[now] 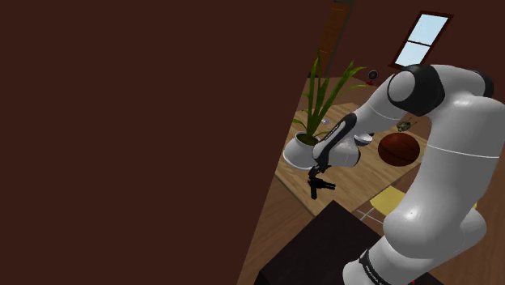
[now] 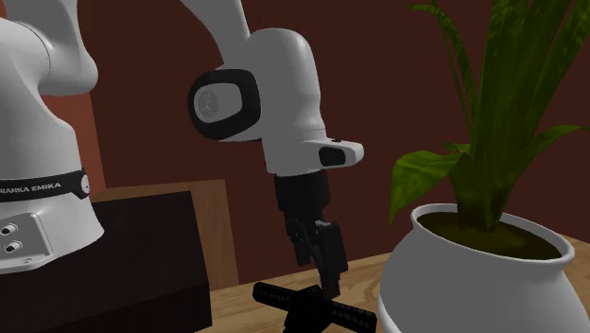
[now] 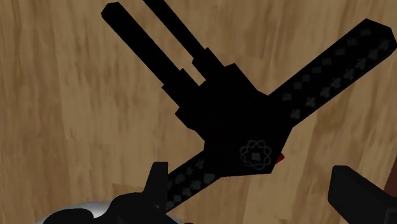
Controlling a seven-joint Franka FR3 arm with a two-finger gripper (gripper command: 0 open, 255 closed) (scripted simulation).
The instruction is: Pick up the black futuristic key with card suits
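Two black fingers (image 3: 356,194) of the gripper (image 2: 326,274) are seen spread wide, with nothing clasped. The key (image 3: 235,121) is found lying on the wood-grained table (image 3: 70,95), directly below the gripper. It is matt black: a blocky hub with two parallel prongs, crossed by a long bar printed with faint card suits. One fingertip is seen over that bar; contact cannot be told.

key (image 3: 236,121): black; rows of faint grey card-suit marks along its long bar; a grey atom-like ring emblem and a small red spot on its hub
end effector (image 3: 254,191): all black
worktop (image 3: 70,114): light brown wood grain
pot (image 2: 473,284) beside the end effector: white
leaves (image 2: 501,85): green, darker streaks
arm (image 2: 284,85): white, dark joints
wall (image 1: 121,121): dark reddish brown
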